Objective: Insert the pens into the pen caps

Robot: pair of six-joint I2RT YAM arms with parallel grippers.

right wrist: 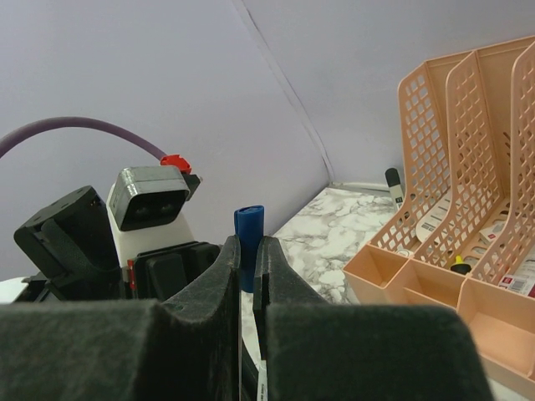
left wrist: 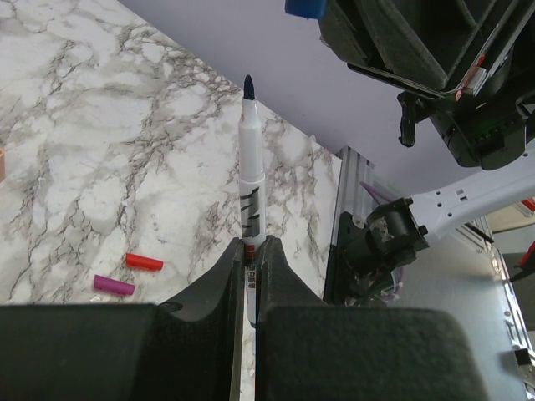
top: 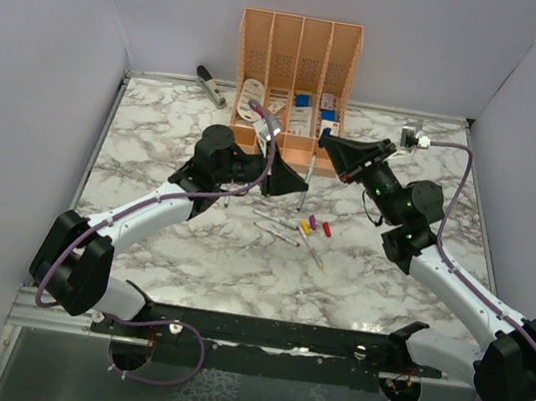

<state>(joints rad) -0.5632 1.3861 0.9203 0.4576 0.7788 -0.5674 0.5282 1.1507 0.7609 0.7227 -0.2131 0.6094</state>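
My left gripper is shut on a white pen. The pen sticks out past the fingertips, its dark blue tip bare. My right gripper is shut on the blue pen cap, which stands upright between the pads. That cap also shows at the top edge of the left wrist view, above and to the right of the pen tip and apart from it. On the marble lie several loose pens beside the yellow, purple and red caps.
A peach organizer stands at the back centre, just behind both grippers. The grey-black stapler lies at the back left. Purple-grey walls close in the table on three sides.
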